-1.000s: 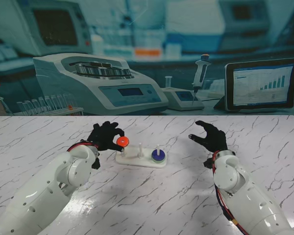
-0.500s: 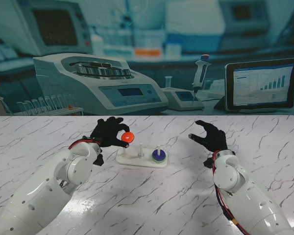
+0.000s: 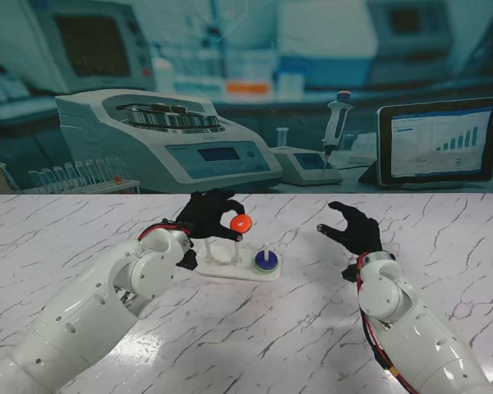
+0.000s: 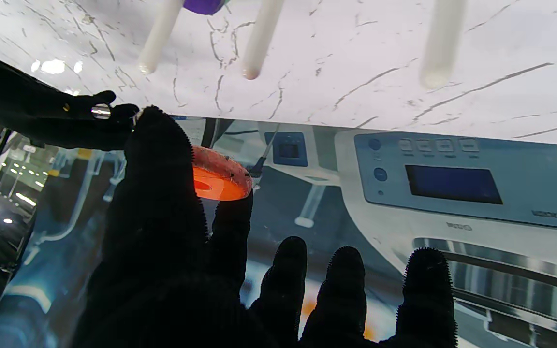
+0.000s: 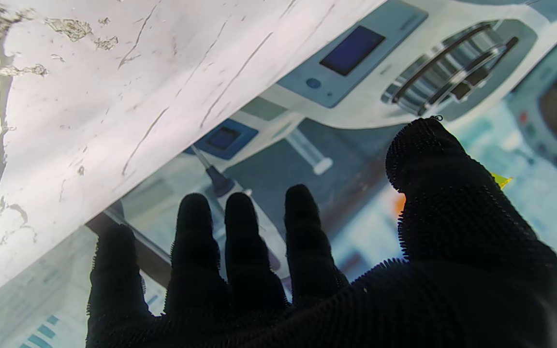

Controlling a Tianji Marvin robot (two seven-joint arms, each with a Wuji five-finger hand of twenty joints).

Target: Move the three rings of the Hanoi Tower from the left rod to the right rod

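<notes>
Step in hand: you are carrying the orange ring (image 3: 239, 223) across the rods, so this looks like the last of the three transfers.
Left hand: your left hand (image 3: 211, 216) pinches the orange ring between thumb and forefinger, the other fingers loose and apart.
Ring's place: held in the air over the white base (image 3: 234, 268), about above the middle rod (image 3: 235, 250) and short of the right rod (image 3: 266, 249).
Right rod: a purple ring (image 3: 266, 262) sits low on it (a green ring under it can be made out).
Next move: bring the ring's hole over the right rod's tip, level it, then lower it.
In the way: the middle rod's tip lies close under the ring; pass above it.
Right hand: your right hand (image 3: 353, 228) hovers empty with fingers spread, toward the bench's right edge, well apart from the base.
Around: centrifuge (image 3: 172, 138), pipette (image 3: 336, 121) and tablet (image 3: 440, 141) only printed on the backdrop behind the bench.
</notes>
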